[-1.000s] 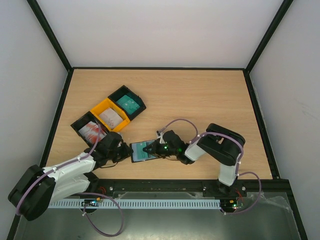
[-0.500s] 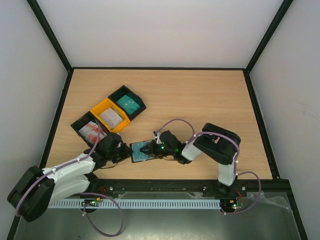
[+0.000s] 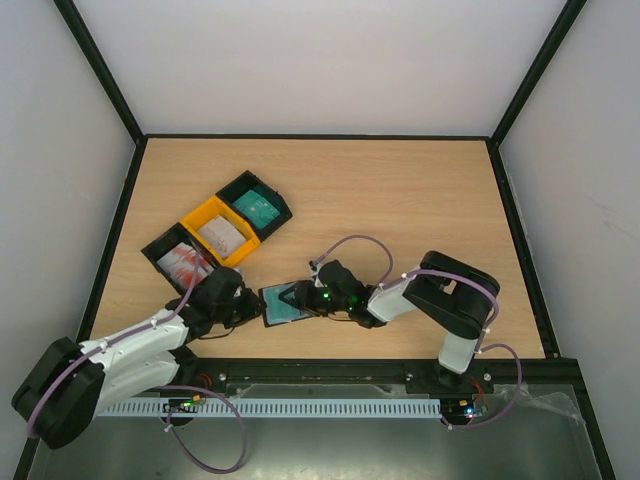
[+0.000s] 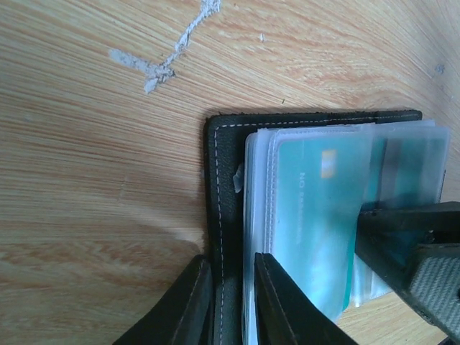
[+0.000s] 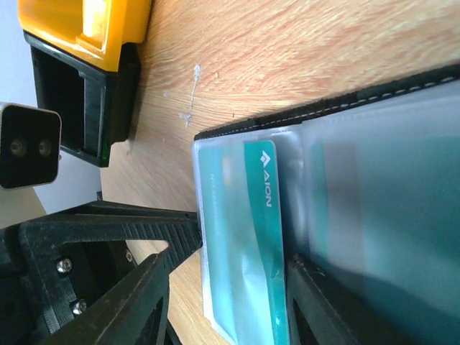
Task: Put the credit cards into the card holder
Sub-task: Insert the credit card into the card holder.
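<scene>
A robotics lab test cell: a pale wood-grain table (image 3: 400, 190) boxed in by plain white wall panels (image 3: 320, 60) and black metal frame rails (image 3: 320, 136), with two white-and-black robot arms (image 3: 135, 345) bolted at 6 o'clock.

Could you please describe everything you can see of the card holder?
The card holder lies open on the wooden table near its front edge: a black leather-looking cover with pale stitching and clear plastic sleeves, a teal card tucked in one. The left gripper pinches its cover edge; the right gripper straddles the sleeves, open.
</scene>
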